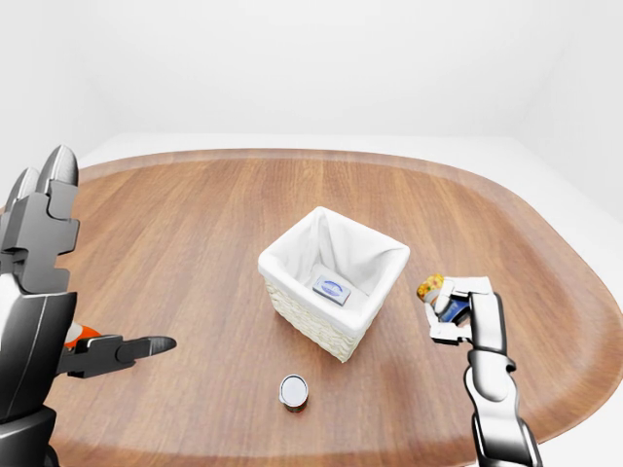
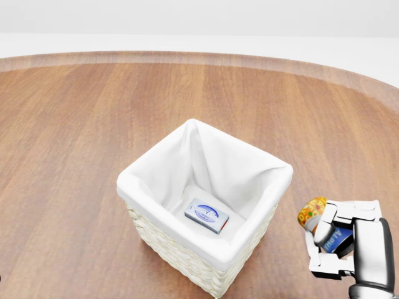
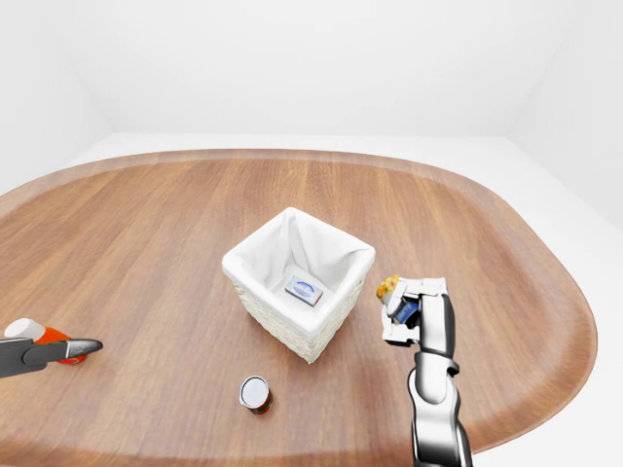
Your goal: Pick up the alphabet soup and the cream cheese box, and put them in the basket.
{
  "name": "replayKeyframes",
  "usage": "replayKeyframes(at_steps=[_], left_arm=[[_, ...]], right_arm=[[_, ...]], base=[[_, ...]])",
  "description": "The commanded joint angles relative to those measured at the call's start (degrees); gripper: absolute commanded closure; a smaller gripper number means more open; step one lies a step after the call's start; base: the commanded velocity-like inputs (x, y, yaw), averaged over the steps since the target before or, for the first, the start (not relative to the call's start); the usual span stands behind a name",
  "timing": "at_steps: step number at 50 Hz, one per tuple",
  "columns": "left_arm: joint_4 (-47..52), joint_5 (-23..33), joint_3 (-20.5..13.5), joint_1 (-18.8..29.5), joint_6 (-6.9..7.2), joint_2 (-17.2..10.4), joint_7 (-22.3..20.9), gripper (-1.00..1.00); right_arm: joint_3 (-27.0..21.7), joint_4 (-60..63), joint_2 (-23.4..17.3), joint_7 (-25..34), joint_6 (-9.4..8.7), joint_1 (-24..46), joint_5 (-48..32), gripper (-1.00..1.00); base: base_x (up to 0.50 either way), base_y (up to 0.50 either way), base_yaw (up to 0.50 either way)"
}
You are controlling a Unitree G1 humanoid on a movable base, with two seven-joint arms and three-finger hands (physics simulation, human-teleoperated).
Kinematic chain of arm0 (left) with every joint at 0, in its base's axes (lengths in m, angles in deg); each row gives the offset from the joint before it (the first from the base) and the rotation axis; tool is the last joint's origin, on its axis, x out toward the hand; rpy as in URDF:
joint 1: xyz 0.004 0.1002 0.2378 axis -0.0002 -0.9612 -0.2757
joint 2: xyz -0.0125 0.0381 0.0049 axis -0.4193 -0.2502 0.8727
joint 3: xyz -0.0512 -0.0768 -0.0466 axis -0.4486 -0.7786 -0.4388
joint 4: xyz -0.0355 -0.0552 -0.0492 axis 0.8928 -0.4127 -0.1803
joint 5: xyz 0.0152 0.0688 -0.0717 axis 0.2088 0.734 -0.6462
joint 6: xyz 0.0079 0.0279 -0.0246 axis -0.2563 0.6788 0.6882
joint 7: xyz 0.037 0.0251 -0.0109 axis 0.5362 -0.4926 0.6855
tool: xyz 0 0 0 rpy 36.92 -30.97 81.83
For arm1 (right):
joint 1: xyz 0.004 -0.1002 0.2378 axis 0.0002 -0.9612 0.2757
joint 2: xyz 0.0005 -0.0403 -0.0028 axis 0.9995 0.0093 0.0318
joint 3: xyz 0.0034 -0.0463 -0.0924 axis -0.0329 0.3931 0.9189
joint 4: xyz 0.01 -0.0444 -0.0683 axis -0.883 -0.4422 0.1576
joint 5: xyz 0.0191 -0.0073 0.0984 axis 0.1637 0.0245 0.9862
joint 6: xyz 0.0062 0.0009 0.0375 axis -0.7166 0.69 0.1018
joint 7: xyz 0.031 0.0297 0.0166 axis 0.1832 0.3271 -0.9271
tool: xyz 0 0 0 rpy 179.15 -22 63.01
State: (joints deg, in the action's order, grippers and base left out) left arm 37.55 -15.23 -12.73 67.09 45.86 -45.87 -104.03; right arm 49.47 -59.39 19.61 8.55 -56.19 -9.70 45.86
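Observation:
The alphabet soup can (image 2: 312, 213), with a blue label and a colourful end, lies tilted in my right hand (image 2: 329, 242), whose fingers are shut round it. Hand and can hang just right of the basket (image 2: 157, 167), level with its rim and apart from it. The basket is white wicker with a white cloth lining and stands mid-table. The cream cheese box (image 2: 207, 215), small and blue-and-white, lies flat on the basket's floor. My left hand (image 1: 131, 348) is at the far left of the left-eye view, high over the table, fingers stretched out and holding nothing.
A small can with a white top (image 1: 293, 391) stands on the table below the basket in the left-eye view. A red-and-white object (image 3: 44, 337) lies behind my left hand. The oval wooden table (image 1: 195, 224) has a raised rim.

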Motion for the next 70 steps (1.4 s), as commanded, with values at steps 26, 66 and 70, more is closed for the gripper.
replayKeyframes(at_steps=[26, 66, 70], left_arm=[[0.0, -0.4, 0.2, -0.2, 0.31, 0.0, 0.0, -1.0], [0.0, -0.8, -0.2, 0.5, 1.19, -0.5, 0.0, -1.0], [0.0, -0.7, 0.1, 0.2, 1.26, -0.6, 0.0, -1.0]], right_arm=[[11.3, 15.3, 0.5, 9.0, -10.0, 21.7, -4.9, 1.0], [17.2, -19.0, 2.4, 17.6, -10.0, 43.8, -22.8, 1.0], [17.9, -24.3, 2.3, 20.9, -10.0, 47.7, -27.8, 1.0]], base=[[0.0, 0.0, 0.0], [0.0, 0.0, 0.0], [0.0, 0.0, 0.0]])
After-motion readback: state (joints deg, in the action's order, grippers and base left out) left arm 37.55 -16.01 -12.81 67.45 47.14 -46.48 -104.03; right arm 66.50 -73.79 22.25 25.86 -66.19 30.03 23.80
